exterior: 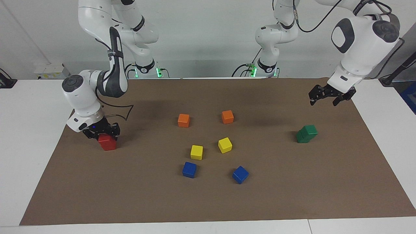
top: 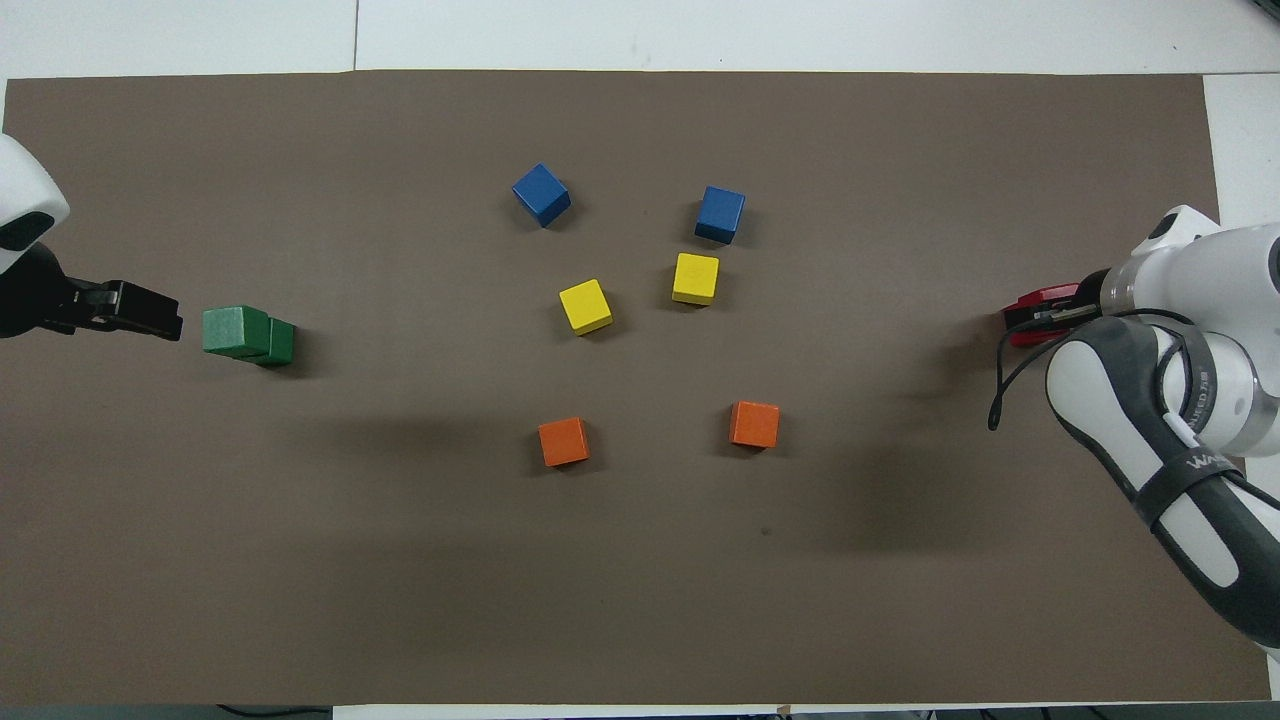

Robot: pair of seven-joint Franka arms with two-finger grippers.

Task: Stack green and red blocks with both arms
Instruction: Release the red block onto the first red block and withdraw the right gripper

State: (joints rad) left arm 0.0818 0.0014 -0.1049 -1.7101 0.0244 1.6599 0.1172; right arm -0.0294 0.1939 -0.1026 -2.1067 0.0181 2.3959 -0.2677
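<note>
Two dark green blocks (exterior: 307, 134) stand stacked toward the left arm's end of the mat, the upper one shifted and tilted off the lower; they also show in the overhead view (top: 245, 333). My left gripper (exterior: 326, 100) hangs open and empty in the air over the mat beside that stack, nearer the mat's edge (top: 140, 312). My right gripper (exterior: 101, 132) is down on a red block (exterior: 107, 143) at the right arm's end of the mat. In the overhead view the right gripper (top: 1050, 312) hides most of the red (top: 1030, 298). I cannot tell a second red block apart.
In the middle of the brown mat (exterior: 292, 195) lie two orange cubes (exterior: 183, 120) (exterior: 227, 116), two yellow cubes (exterior: 196, 152) (exterior: 225, 145) and two blue cubes (exterior: 189, 169) (exterior: 240, 174), each apart from the others. White table surrounds the mat.
</note>
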